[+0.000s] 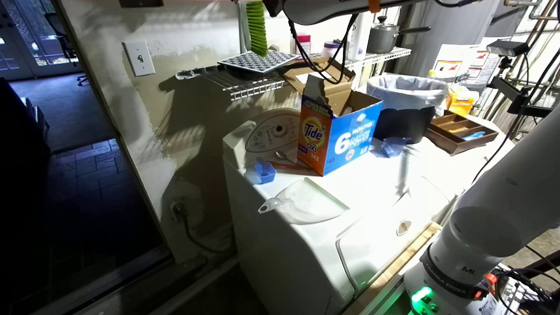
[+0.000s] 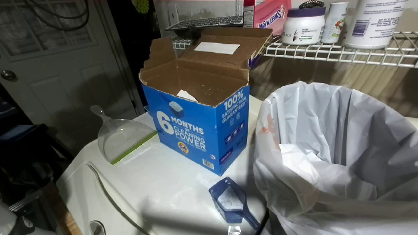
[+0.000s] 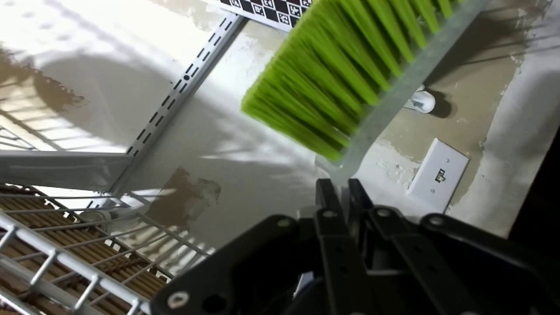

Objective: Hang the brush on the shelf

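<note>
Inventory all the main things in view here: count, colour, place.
brush: 1, lime-green bristles, held in fingers
wire shelf: at least 1, pale, wall-mounted
appliance: at least 1, white, below shelf
detergent box: 1, orange/blue, on appliance
scoops: 2, blue, either side of box
dustpan: 1, clear/green, on appliance
spoon: 1, silvery, by box
bin: 1, black, beside box
tray: 1, brown, beside bin
pot: 1, grey, on shelf
containers: at least 3, white, on shelf
carton: 1, pink, on shelf
board: 1, black/white, over shelf
robot arm: 1, white, beside appliance
fingers: 2, black, shut on brush
</note>
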You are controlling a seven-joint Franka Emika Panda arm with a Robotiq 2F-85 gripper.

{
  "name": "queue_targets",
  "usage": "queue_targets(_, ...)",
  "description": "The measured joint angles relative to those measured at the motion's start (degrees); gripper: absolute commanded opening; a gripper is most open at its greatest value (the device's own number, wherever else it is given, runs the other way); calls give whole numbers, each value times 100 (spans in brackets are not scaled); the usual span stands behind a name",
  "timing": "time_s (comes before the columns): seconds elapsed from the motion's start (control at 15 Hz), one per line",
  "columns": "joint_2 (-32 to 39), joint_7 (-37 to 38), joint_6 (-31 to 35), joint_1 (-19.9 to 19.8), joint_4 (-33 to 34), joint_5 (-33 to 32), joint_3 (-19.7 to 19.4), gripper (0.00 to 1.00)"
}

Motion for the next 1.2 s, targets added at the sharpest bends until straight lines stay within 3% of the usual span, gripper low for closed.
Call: queue_targets(1.2,-2,0,1,59,-24,0,-87,3)
